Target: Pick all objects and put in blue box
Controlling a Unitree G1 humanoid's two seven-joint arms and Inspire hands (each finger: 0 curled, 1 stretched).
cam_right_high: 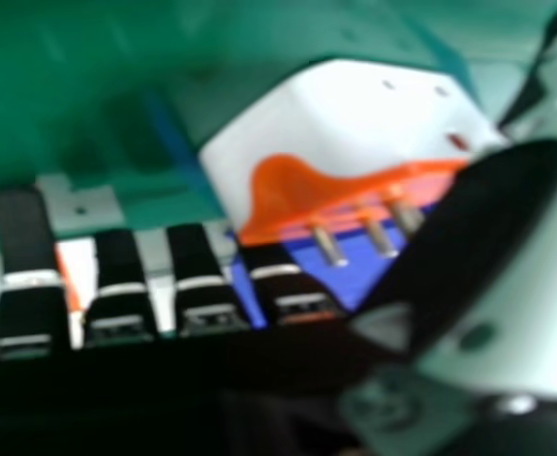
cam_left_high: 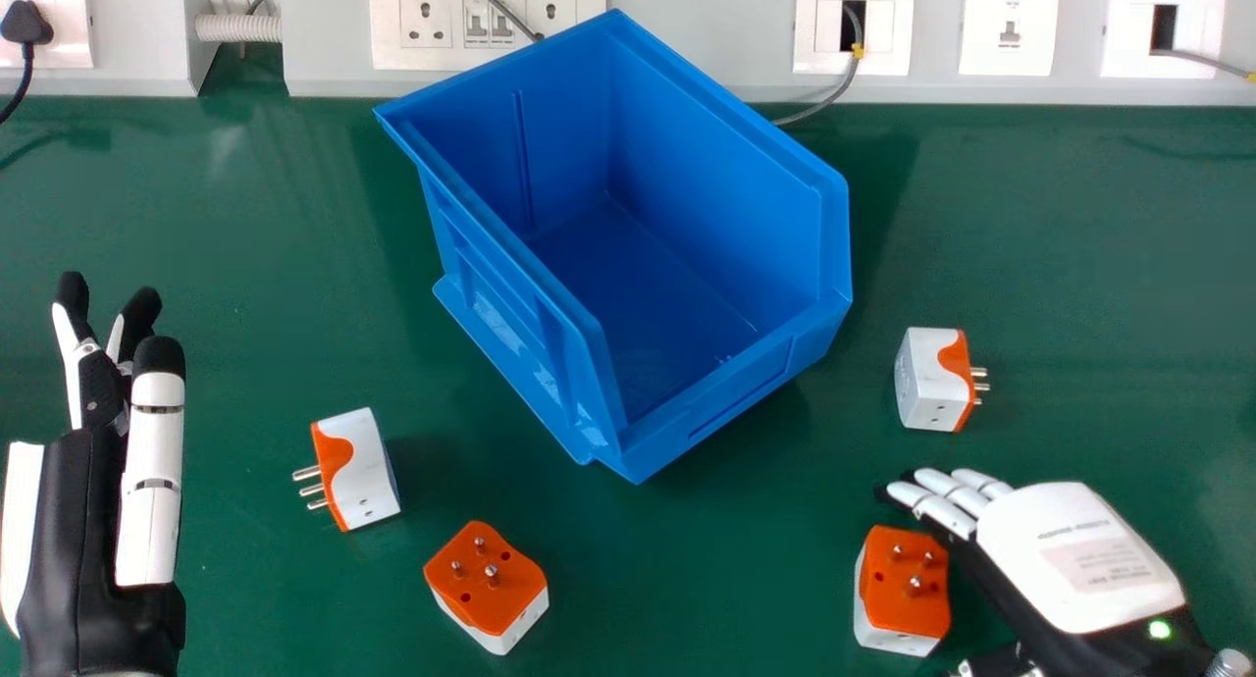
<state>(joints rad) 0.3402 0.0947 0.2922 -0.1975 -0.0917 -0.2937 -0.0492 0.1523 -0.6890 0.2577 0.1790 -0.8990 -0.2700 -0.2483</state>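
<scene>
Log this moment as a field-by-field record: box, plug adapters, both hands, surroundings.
blue box: upright, no adapter visible inside
left adapter: left of box, pins pointing left
front adapter: table, pins up
right adapter: right of box, pins pointing right
near-right adapter: pins up, beside right hand
right hand: open, contact with adapter unclear
left hand: far left, open, holding nothing
background: wall sockets, cables
still to box: four adapters

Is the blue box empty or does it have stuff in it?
Empty: the blue box shows a bare floor inside.
</scene>
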